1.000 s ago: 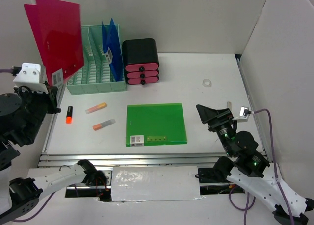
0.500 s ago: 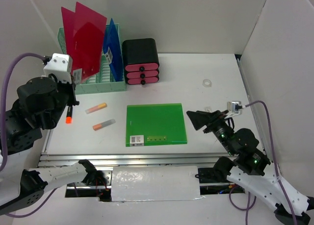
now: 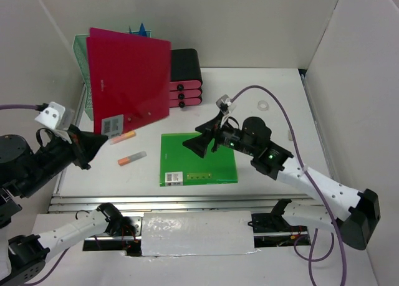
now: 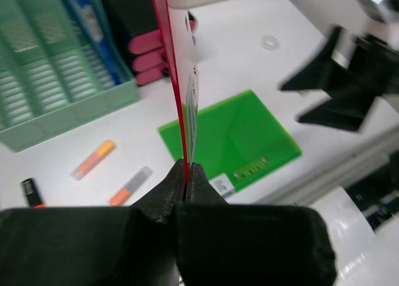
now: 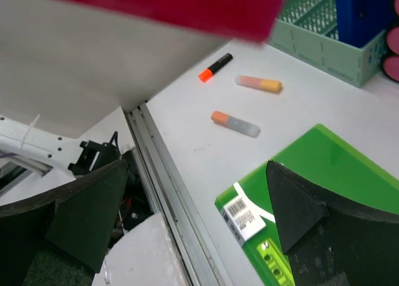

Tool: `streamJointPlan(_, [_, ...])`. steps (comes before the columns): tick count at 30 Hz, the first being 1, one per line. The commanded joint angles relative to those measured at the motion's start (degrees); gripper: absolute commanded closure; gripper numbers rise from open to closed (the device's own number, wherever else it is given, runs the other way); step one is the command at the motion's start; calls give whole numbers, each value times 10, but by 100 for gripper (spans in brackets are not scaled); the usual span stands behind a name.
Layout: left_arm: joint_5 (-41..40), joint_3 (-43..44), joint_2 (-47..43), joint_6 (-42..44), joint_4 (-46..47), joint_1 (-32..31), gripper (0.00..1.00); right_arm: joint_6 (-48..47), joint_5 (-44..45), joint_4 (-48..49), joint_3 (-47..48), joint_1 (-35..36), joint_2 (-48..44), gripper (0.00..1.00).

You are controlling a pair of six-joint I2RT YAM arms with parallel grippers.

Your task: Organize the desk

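We kept the left gripper (image 4: 187, 171) clamped tight on the red folder (image 3: 131, 80), which had swung broadside before the file rack (image 4: 50, 80) at 10 o'clock; the right gripper (image 3: 202, 139), jaws fully spread and empty, had advanced from 4 o'clock over the green folder (image 3: 198, 157) at the centre of the desk (image 3: 274, 130); we judged both filings pending.

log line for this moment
left gripper: shut on red folder, held up | right gripper: open above green folder | green folder: flat on desk
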Motion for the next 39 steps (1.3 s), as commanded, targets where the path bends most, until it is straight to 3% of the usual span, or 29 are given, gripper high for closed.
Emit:
streamJointPlan(1, [147, -19, -9, 3, 63, 1, 100, -18, -39, 114, 63, -6, 36, 0])
streamJointPlan(6, [249, -38, -8, 14, 91, 0, 100, 27, -59, 161, 94, -77, 60, 0])
streamJointPlan(10, [340, -60, -12, 20, 133, 1, 100, 114, -159, 229, 83, -167, 73, 0])
streamJointPlan(14, [372, -91, -21, 20, 171, 0, 100, 135, -232, 267, 48, -235, 60, 0])
streamJointPlan(19, [400, -113, -25, 16, 218, 1, 100, 124, -308, 268, 37, -258, 55, 0])
streamJointPlan(39, [413, -96, 9, 23, 247, 1, 100, 99, -292, 157, -27, -353, -38, 0])
